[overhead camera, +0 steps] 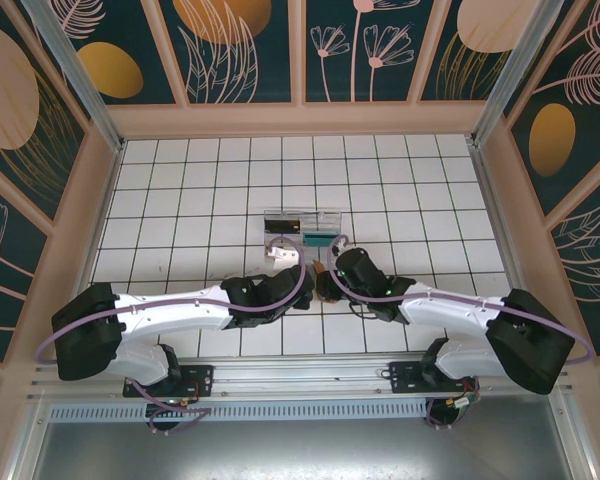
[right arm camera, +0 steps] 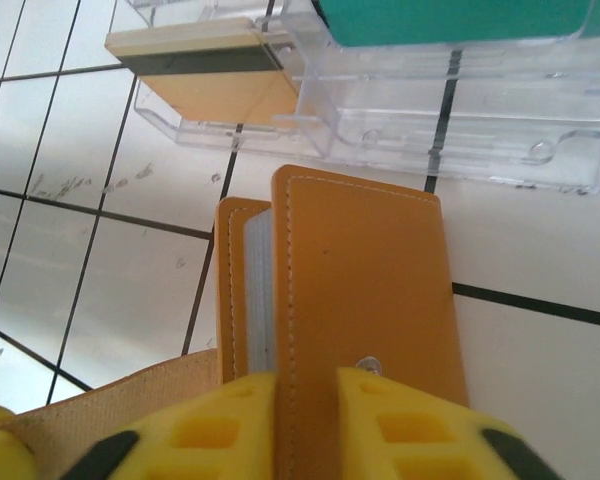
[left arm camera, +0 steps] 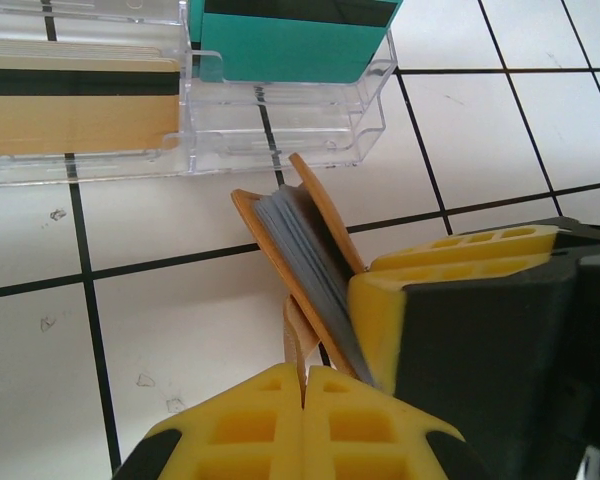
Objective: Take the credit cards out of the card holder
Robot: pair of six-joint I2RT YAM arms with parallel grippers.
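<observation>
from the left wrist i see the clear tray lying on the white tiled table, at 12 o'clock from the card holder and just beside it. the tray's 3 o'clock compartment holds a teal card standing on edge. its 9 o'clock compartment holds a tan card with a dark stripe along it.

the card holder stands on edge, its two orange leaves splayed a little, with the blue-grey pocket panels showing between them. i cannot tell whether any card sits in those pockets.

my right gripper is closing on the outer leaf, one yellow finger on each side. my left gripper is closed, pinching a pale strap that rises beside the holder's near end. where that strap joins on is hidden.

the holder's lower part is covered by the fingers. the teal card and the tray are cut off by the frame edge in the wrist views. from above, the two wrists cover most of the holder.
</observation>
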